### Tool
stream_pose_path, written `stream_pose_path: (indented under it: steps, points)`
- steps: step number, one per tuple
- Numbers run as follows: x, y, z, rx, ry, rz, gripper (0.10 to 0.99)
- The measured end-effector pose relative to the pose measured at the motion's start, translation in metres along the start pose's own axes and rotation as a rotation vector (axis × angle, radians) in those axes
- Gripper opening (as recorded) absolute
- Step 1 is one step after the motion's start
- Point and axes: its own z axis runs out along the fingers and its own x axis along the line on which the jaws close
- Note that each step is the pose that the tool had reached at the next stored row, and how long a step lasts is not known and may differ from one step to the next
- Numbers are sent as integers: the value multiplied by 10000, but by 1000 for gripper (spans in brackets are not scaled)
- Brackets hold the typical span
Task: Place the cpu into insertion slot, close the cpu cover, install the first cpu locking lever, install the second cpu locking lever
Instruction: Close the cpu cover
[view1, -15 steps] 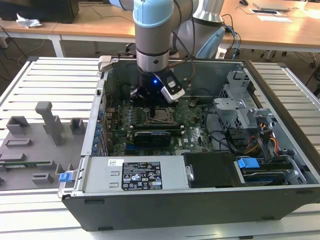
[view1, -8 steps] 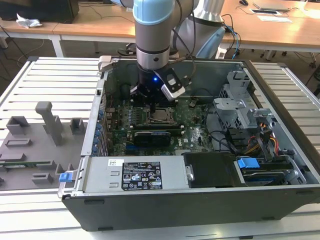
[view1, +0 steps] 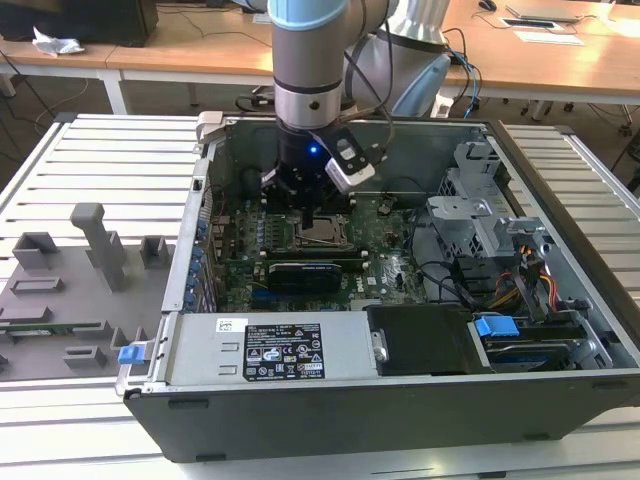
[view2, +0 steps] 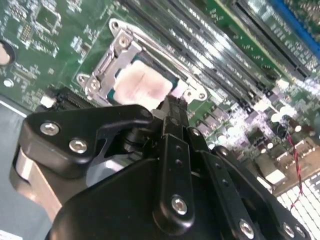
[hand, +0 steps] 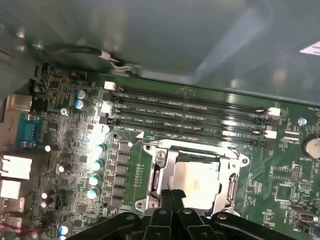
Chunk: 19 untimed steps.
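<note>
Eyes on the cpu (hand: 197, 181): pale, square, down in the insertion slot (view1: 325, 238), mid-board and toward the motherboard's (hand: 280, 192) edge with the long memory slots (hand: 190, 107). Framed by the cpu cover (hand: 231, 186), lying flat around it by the look of things. Can make out a thin wire locking lever (view2: 155, 50) along the cover's side nearest those memory slots; cannot tell whether hooked down or loose. Right at the cover's opposite edge, the end effector (hand: 172, 196), fingertips pressed together, gripping nothing visible. Now the worry: pushing down off-centre and skidding onto the chip's bare top, scratching it. Or bearing on the cover with the chip not fully seated, bending contacts underneath. Could also slip sideways into the small capacitors (hand: 95, 165) near the slot. Tight quarters inside the case (view1: 400, 400), out on the slatted surface (view1: 100, 160).
</note>
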Motion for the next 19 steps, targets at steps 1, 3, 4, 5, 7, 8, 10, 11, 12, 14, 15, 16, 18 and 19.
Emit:
stream_pose_path:
  steps: [1,3,4,5,7,8,10,11,12,14,15,16,18,19]
  points:
    - [-25,-4,1,27,8,0,106]
    - [-86,-12,4,72,28,4,106]
    - [-125,-17,6,85,43,4,106]
    - [-160,-22,7,97,60,0,106]
    - [-217,-30,10,122,100,0,106]
    - [-221,-32,6,126,105,-1,106]
    - [-222,-31,-21,124,104,1,106]
    - [-223,-31,-43,125,104,2,106]
    - [-224,-32,-72,124,105,2,106]
    - [-227,-32,-117,124,105,1,106]
    - [-227,-31,-119,122,103,1,106]
    - [-227,-31,-121,123,103,1,106]
    - [-227,-32,-123,124,104,1,106]
    - [-227,-32,-124,124,104,1,106]
